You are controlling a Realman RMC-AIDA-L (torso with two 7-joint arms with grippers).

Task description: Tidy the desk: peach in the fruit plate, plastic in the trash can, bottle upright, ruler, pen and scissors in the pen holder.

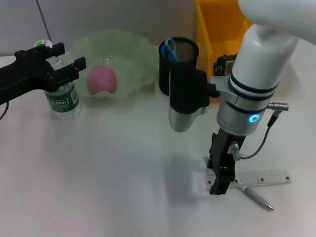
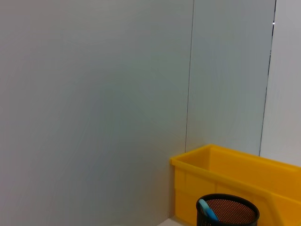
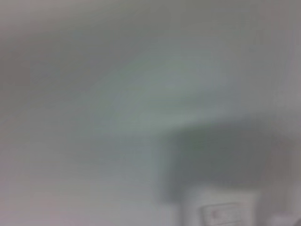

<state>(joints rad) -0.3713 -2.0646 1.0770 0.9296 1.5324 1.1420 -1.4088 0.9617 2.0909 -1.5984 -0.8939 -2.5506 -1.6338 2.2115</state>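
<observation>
White desk, grey wall behind: left gripper (image 1: 66, 61) at the upright bottle (image 1: 63, 101) far left, probably to steady it, grasp impossible to tell. Right gripper (image 1: 219, 186) down on the ruler (image 1: 261, 177) near right, pen (image 1: 254, 196) just beside, likely for picking; part open, not clenched. Green bottle label, writing not readable.

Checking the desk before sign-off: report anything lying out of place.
Two things. The ruler and the pen lie flat on the table at the right gripper, not in the pen holder. The peach sits in the fruit plate; the bottle stands upright at the left gripper.
</observation>
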